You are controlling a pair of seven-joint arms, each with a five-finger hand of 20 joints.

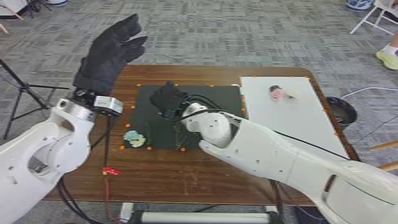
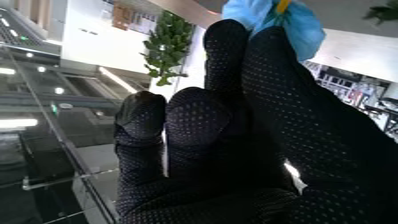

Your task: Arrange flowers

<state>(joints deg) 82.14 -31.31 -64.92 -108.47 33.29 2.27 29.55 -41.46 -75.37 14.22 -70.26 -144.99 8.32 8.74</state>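
My left hand is raised beyond the table's left side, its fingers straight. Over the dark mat is my right hand; what its fingertips touch is hidden there. The right wrist view has my right hand with finger and thumb tips close together against a light blue flower, seemingly pinching it; its other fingers are bent. A pale blue and cream flower lies at the mat's near left corner. Thin green stems are beside my right wrist. A pink flower rests on the white board.
The white board covers the table's right part. A black bin stands beyond the right edge. A small red item is near the left front of the wooden table. A tripod stands at the left.
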